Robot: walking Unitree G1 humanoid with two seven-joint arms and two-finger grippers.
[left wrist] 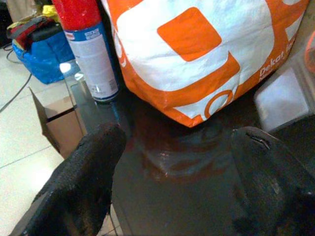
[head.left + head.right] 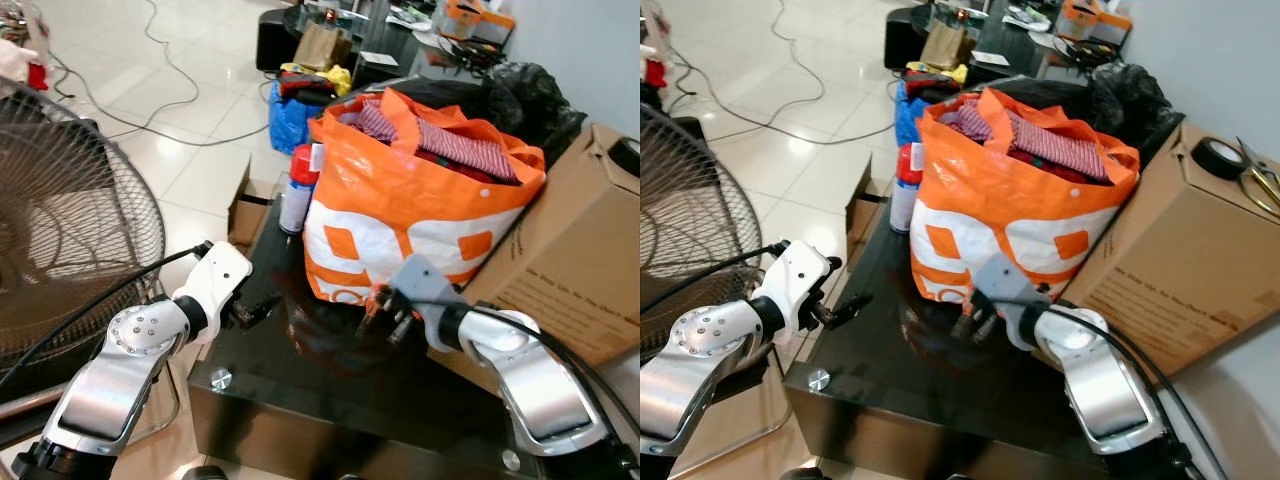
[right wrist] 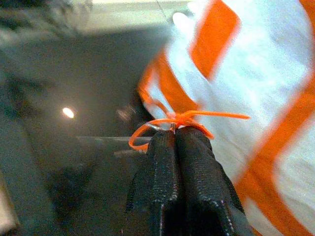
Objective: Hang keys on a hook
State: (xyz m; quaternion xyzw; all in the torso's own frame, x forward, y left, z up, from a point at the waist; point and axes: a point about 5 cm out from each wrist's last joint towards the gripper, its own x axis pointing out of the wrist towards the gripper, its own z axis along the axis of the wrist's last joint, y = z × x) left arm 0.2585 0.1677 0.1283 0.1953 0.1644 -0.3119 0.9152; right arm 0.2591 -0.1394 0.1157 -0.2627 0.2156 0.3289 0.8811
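My right gripper (image 2: pixel 385 318) hovers low over the black glass table (image 2: pixel 300 385), just in front of the orange-and-white bag (image 2: pixel 400 220). In the right wrist view its fingers (image 3: pixel 162 167) are pressed together, pinching an orange zip-tie loop (image 3: pixel 170 120) with a small metal piece of the keys at the tips. The keys themselves are mostly hidden. My left gripper (image 2: pixel 258 308) reaches over the table's left edge, open, with its two fingers (image 1: pixel 93 162) wide apart and nothing between them.
A red-capped spray can (image 2: pixel 298 190) stands beside the bag at the table's far left. A large cardboard box (image 2: pixel 570 260) sits to the right. A floor fan (image 2: pixel 70 220) stands at the left, with a small open carton (image 2: pixel 245 210), a blue bag (image 2: pixel 285 115) and cables beyond.
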